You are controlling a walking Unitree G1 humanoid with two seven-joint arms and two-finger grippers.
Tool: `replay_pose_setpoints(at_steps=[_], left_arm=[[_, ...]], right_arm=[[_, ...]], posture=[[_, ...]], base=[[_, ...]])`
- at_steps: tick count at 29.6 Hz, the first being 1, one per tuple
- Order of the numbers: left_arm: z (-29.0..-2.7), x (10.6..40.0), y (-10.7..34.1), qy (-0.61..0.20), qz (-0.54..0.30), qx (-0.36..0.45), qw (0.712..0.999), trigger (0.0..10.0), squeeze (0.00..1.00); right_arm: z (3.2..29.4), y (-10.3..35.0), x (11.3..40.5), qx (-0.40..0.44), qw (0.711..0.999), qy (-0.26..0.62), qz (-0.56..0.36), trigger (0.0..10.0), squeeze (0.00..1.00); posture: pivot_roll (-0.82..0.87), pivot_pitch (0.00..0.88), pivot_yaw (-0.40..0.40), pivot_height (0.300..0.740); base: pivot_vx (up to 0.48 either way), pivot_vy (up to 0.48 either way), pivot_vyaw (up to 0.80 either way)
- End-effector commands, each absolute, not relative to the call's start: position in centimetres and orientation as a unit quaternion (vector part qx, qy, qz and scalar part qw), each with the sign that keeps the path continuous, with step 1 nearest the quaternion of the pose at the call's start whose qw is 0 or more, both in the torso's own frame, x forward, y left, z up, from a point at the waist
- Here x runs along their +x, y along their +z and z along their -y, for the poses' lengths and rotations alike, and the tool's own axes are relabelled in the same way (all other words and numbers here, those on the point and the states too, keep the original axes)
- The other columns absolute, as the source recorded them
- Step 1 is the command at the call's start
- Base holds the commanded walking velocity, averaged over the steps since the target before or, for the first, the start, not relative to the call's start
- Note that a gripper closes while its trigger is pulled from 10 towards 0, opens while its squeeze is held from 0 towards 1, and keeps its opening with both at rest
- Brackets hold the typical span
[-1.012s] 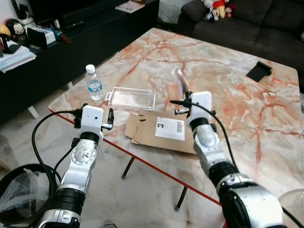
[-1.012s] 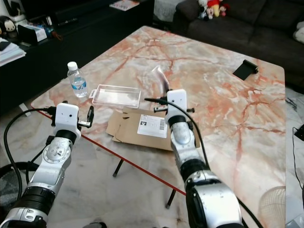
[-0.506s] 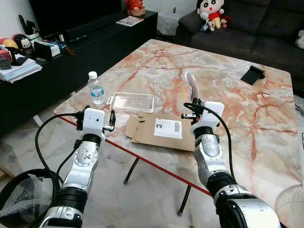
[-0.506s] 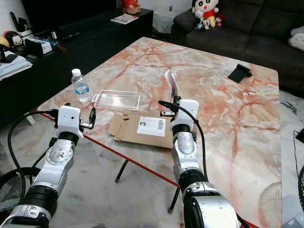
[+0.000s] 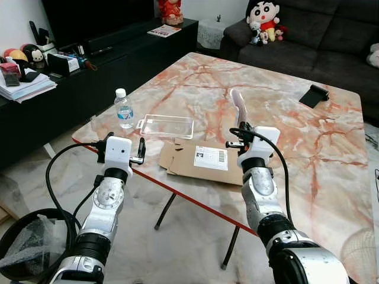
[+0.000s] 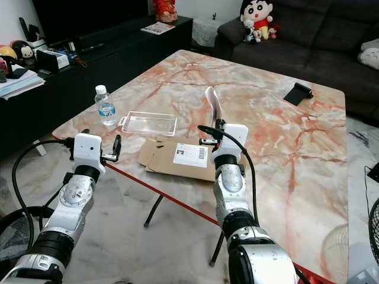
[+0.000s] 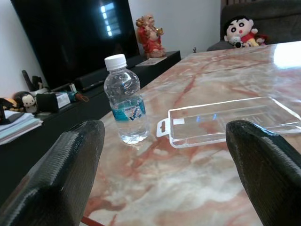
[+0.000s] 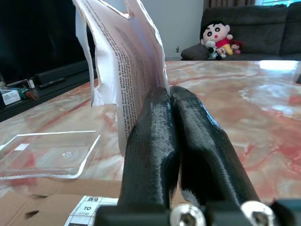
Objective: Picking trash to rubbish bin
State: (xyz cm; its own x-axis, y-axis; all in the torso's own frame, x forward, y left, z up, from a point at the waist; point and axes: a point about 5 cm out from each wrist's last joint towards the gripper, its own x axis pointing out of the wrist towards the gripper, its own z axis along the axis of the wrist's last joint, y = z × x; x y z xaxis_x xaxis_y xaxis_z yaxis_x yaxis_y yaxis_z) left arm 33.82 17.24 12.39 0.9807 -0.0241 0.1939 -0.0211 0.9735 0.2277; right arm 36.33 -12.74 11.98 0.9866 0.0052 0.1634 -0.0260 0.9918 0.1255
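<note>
Glossy marble table [image 5: 296, 136]; clear plastic tray [image 5: 167, 126] and bottle [image 5: 124, 109]; matt brown cardboard [image 5: 201, 163]; thin printed paper [image 8: 127, 61].

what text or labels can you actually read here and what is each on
"TO": on the white shipping label of the flattened cardboard box.
Barcode on that label: too small to read.
Printed lines on the torn paper in the right gripper: too blurred to read.
Water bottle label: blurred, unreadable.

Living room beyond the table.
Dark sofa [image 5: 331, 32] with a cartoon doll [image 5: 263, 15]; black TV cabinet [image 5: 89, 71] holding stacked papers [image 5: 23, 86].
</note>
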Motion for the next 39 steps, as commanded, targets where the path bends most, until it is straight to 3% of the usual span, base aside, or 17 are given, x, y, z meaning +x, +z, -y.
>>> replay_pose_setpoints(at_steps=[1, 39], left_arm=[[-16.9, 34.1, 12.8, -0.002, 0.106, 0.111, 0.988, 10.0, 0.00], [-17.5, 34.4, 12.8, -0.001, 0.107, 0.122, 0.987, 10.0, 0.00]], right_arm=[[12.9, 12.2, 36.4, 0.065, 0.994, 0.006, 0.085, 10.0, 0.00], [13.1, 11.1, 36.2, 0.050, 0.997, 0.006, 0.058, 10.0, 0.00]], posture=[[0.10, 0.000, -0.072, 0.740], [0.09, 0.000, -0.072, 0.740]], base=[[0.000, 0.000, 0.00], [-0.256, 0.000, 0.00]])
